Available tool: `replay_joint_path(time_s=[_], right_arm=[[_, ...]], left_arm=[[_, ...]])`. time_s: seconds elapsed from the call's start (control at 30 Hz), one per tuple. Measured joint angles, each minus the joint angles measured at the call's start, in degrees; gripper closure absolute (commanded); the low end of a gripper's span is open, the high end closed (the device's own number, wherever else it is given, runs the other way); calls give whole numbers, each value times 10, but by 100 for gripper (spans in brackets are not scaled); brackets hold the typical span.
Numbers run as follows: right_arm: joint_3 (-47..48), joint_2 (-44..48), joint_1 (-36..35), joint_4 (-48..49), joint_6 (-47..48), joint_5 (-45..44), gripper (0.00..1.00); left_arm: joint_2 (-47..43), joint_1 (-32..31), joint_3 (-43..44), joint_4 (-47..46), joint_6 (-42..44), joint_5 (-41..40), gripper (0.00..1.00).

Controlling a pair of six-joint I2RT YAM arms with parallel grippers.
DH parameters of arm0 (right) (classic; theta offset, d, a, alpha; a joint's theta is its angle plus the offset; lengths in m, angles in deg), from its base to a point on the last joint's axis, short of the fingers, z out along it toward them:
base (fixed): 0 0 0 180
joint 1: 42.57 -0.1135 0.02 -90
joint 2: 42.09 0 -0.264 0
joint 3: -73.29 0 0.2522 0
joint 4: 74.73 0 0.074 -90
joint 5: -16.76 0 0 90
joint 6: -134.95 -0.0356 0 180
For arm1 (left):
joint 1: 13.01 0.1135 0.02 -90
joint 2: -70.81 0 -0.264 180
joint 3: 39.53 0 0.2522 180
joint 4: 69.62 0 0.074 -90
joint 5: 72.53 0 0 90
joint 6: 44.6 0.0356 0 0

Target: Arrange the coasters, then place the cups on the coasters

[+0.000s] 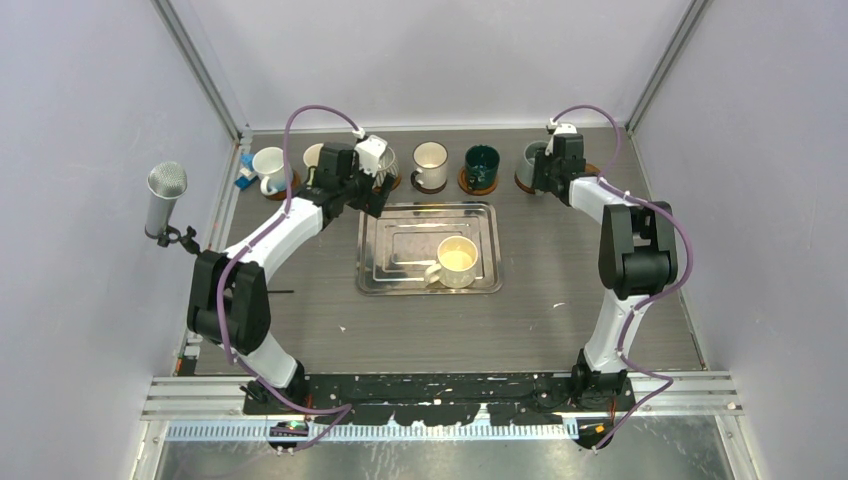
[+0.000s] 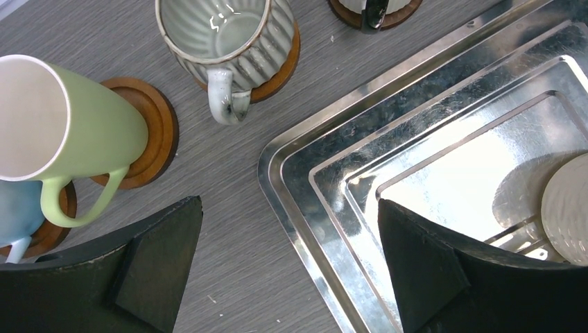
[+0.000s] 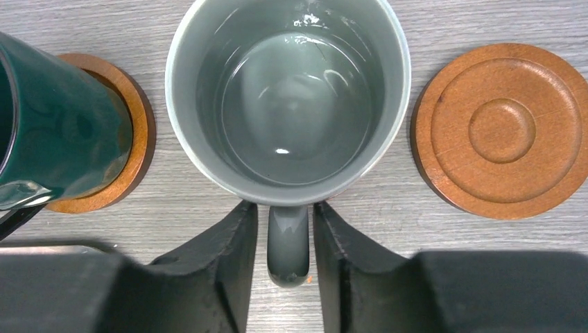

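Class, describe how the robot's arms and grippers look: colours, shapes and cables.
The left arm and right arm have white links, black joint housings and looping purple cables. The left gripper and right gripper have matte black, wedge-shaped fingers.

Stainless steel tray [image 1: 400, 250] sits mid-bench [image 1: 540, 320], on a grey woodgrain top. Silver mic [image 1: 166, 195] stands off the left edge. Small blue item [image 1: 244, 178] back-left, can't ID.

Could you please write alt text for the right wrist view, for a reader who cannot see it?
Seen from above, an empty grey mug has its handle between the black fingers of the right gripper, a thin gap each side. A dark teal mug on a coaster is at the picture's left, a bare coaster at its right.
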Motion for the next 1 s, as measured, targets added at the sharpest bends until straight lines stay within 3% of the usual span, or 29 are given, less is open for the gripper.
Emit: replay_joint_path(time_s=[1.0], right_arm=[[13, 34, -23, -94, -45, 41, 52]], left_arm=[[7, 0, 2, 3, 1, 2, 0]])
